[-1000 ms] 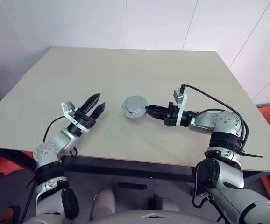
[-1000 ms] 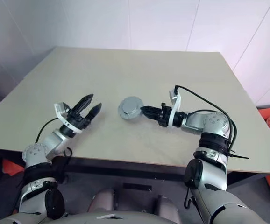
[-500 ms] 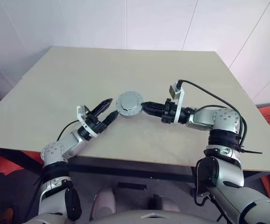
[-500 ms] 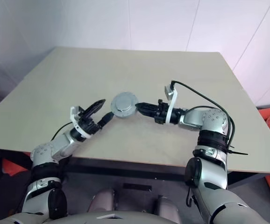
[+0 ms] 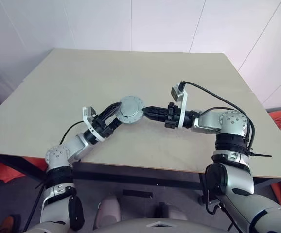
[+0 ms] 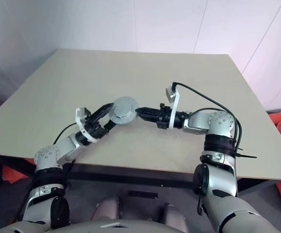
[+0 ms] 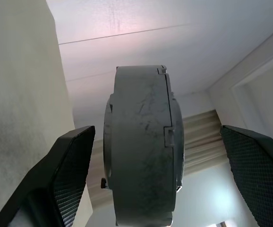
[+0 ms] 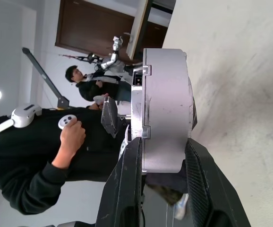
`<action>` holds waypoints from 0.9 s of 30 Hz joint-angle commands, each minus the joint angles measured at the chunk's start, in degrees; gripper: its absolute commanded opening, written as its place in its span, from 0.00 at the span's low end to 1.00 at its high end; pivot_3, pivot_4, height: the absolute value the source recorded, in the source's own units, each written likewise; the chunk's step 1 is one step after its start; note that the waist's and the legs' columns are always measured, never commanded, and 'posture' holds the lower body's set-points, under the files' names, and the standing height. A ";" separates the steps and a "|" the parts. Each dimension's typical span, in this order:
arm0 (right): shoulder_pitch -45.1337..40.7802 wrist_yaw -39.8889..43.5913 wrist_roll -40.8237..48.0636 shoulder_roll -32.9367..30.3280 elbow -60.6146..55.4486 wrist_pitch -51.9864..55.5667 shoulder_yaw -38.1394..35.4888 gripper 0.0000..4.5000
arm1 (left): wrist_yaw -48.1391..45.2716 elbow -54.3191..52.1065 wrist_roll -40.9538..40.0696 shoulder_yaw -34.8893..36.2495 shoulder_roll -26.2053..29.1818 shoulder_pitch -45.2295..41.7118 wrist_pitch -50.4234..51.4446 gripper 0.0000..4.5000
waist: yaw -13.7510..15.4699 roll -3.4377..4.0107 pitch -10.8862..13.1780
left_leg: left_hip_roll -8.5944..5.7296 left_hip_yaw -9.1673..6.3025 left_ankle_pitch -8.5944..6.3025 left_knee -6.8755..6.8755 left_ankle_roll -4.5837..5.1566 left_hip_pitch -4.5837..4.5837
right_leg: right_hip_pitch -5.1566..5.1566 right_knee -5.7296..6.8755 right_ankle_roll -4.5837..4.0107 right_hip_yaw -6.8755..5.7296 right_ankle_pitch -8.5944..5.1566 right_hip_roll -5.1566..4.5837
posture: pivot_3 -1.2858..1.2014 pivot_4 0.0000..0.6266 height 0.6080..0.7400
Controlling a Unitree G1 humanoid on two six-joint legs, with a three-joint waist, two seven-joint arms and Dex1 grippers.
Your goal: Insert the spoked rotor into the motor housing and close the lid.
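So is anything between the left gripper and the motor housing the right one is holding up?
Nothing visible. The motor housing hangs edge-on between the open fingers of the left gripper, pinched by the right gripper.

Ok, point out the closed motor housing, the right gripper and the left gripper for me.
Motor housing [image 5: 131, 109], left eye view, middle of its round grey face.
Right gripper [image 5: 147, 111], left eye view, between its fingertips at the housing's edge.
Left gripper [image 7: 157, 182], left wrist view, midway between its two open fingers.

Silver-grey jointed arms with black bands; a black cable [image 5: 213, 97] loops over the right forearm. White wrist brackets [image 5: 87, 114], apparently camera mounts, sit behind black textured fingers [image 7: 70, 165].
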 commanded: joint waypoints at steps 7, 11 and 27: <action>-1.21 -0.99 5.32 -0.26 -3.60 0.24 -0.01 0.24 | -3.00 -1.25 -1.25 -1.57 1.23 -0.78 2.37 0.46 | -0.01 0.00 0.00 | 0.00 -0.01 0.00 0.06 0.00 0.00 | 0.02 0.03 0.04 0.00 0.03 0.00 | 0.52 0.00 1.00; -1.03 -1.45 5.70 -0.14 -3.97 0.24 0.44 0.24 | -3.18 -1.40 -1.49 -1.64 1.14 -0.75 2.47 0.45 | -0.01 0.00 0.00 | 0.00 -0.02 0.00 0.11 0.00 0.00 | 0.03 0.05 0.06 0.01 0.04 0.00 | 0.52 0.00 1.00; 0.83 0.72 5.33 0.32 -8.56 0.24 2.55 0.76 | -3.01 -1.99 -1.99 -1.68 0.65 -0.70 2.63 0.45 | 0.00 0.00 0.00 | 0.00 -0.05 0.00 0.18 0.00 0.00 | 0.07 0.07 0.09 0.01 0.05 0.00 | 0.52 0.00 1.00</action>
